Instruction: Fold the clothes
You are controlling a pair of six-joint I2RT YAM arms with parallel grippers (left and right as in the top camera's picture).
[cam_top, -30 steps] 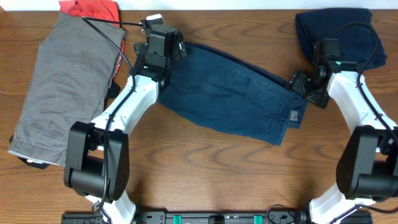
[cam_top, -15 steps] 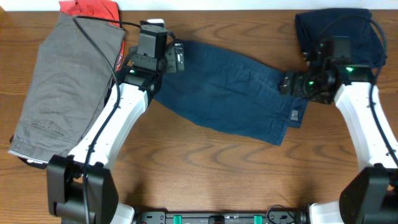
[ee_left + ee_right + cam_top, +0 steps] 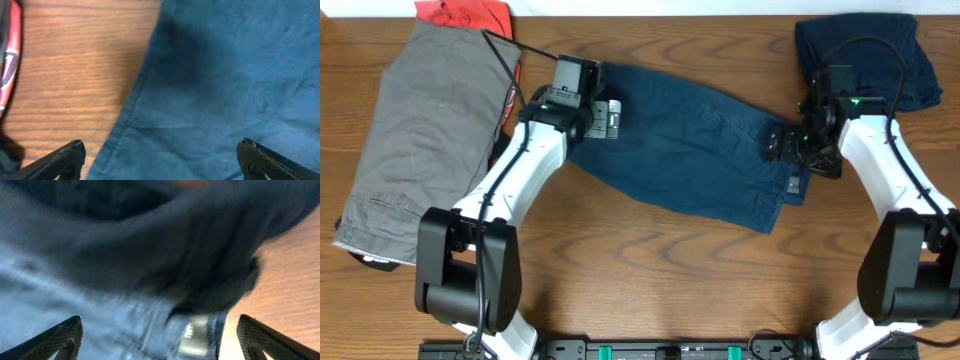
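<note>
"Where do the dark blue denim shorts (image 3: 695, 150) lie?"

"Flat on the brown wooden table (image 3: 650, 270), long axis slanting from far left to near right. The left claw (image 3: 605, 118) hangs over the far-left end and the right claw (image 3: 780, 142) over the labelled right end."

"Gripping?"

"No. Both claws stand apart, with fabric just beneath and nothing pinched."

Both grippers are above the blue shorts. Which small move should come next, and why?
Probably lower both and pinch the blue shorts. The left gripper hangs open above their left edge, the right gripper open over their right end; neither holds anything yet.
</note>
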